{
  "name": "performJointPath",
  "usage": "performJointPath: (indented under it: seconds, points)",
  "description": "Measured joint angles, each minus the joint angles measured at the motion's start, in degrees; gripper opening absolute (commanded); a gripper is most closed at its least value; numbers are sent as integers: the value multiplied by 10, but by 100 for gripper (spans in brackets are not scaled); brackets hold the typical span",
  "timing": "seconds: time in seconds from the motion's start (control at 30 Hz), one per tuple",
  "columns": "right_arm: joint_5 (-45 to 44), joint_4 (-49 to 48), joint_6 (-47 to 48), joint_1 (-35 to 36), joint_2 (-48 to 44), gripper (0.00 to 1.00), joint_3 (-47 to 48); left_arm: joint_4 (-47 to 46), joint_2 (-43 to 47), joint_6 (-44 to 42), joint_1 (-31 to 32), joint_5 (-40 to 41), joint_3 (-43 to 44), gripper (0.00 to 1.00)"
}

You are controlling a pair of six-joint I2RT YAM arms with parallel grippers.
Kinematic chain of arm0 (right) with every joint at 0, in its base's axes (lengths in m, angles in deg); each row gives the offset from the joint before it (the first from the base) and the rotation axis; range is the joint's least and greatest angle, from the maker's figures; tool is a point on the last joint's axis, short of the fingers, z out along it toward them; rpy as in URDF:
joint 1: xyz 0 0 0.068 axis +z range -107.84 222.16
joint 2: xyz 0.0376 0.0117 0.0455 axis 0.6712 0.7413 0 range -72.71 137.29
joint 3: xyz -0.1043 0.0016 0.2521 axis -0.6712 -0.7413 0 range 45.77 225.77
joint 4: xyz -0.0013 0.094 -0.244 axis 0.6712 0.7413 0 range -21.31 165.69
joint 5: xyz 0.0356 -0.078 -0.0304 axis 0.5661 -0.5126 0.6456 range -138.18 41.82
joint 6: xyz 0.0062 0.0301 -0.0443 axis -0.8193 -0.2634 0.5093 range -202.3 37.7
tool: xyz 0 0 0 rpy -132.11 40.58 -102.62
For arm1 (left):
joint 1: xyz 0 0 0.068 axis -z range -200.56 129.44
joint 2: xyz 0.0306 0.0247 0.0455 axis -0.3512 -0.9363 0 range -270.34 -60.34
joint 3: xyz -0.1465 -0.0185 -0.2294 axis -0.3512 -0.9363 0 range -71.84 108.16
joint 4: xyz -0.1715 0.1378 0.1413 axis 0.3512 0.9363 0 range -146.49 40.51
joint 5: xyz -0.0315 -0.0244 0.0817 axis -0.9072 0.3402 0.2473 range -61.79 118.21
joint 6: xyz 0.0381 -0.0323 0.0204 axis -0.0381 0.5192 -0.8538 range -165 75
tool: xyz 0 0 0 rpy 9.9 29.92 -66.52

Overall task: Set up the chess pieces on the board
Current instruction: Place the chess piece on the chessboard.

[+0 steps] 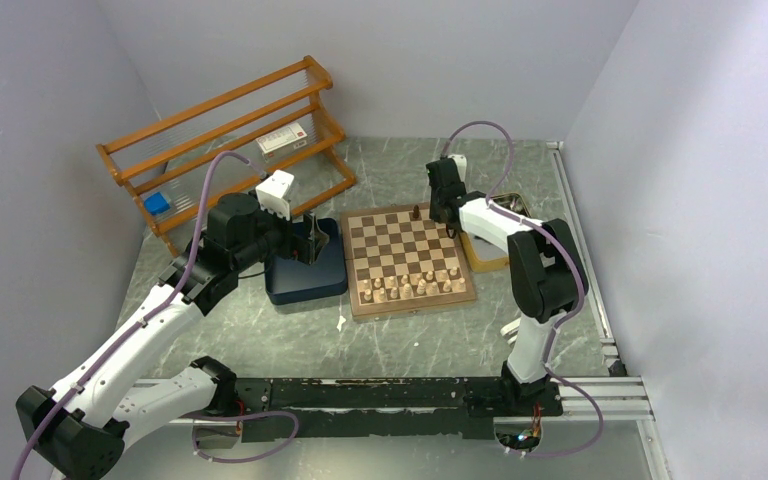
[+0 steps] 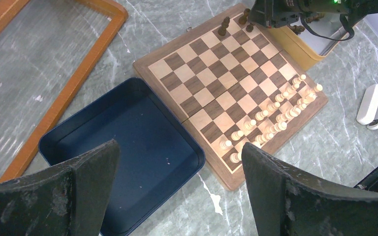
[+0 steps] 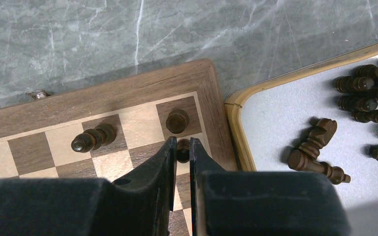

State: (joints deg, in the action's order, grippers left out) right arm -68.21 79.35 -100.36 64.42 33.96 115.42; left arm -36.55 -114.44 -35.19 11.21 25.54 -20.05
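I am filling the dark side's corner: my right end effector is pinched narrow on a small dark brown turned wooden chess piece over the checked light-and-dark wooden board, just beside the dark corner piece. Next, I judge, it must be released upright without nudging that neighbour. My left end effector hangs wide open over the dark blue square tray.

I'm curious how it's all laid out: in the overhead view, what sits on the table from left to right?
Wooden rack → dark blue tray → the board → tan-rimmed tray.
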Motion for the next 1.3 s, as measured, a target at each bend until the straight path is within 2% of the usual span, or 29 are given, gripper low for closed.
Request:
performJointPath:
  seconds: [0.8, 1.3]
  points:
    - [0, 30, -12, 0, 2, 15, 13, 0, 0, 0, 0, 0, 0, 98]
    - [2, 49, -14, 0, 5, 26, 14, 0, 0, 0, 0, 0, 0, 98]
